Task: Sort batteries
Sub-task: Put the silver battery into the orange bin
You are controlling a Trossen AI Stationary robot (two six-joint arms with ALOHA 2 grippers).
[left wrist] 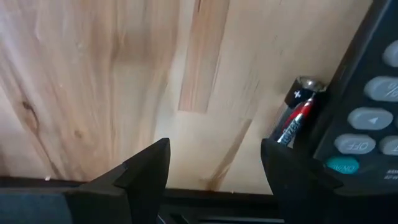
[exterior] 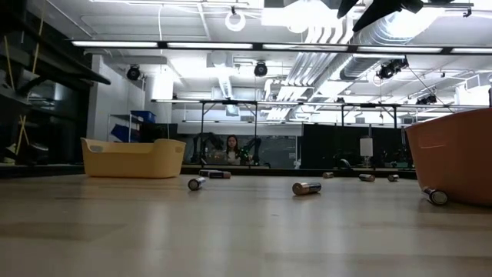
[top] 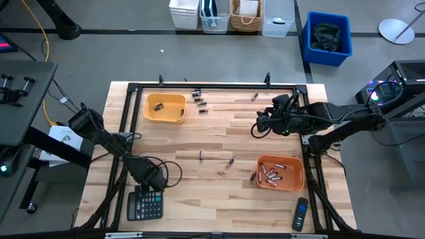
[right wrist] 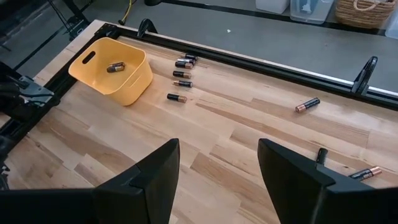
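**Batteries scattered on plank table**

Wooden table (top: pixel 219 199) fills mid-frame; storage bins line the grey floor above. Yellow bin (top: pixel 165 108) upper left, orange bin (top: pixel 280 172) lower right. Batteries (top: pixel 200 103) lie flat, axes varied, loose between both. Left gripper (top: pixel 154 178) and right gripper (top: pixel 255 130): fingers apart, empty.

Two batteries lie flat in my yellow bin (top: pixel 174 116). A bunch of batteries (top: pixel 271 174) lie piled in my orange bin (top: pixel 296 179). More small dark batteries (top: pixel 199 99) lie on their sides on the table (top: pixel 219 199) next to the yellow bin. Two batteries (top: pixel 201 155) lie near the middle, apart.
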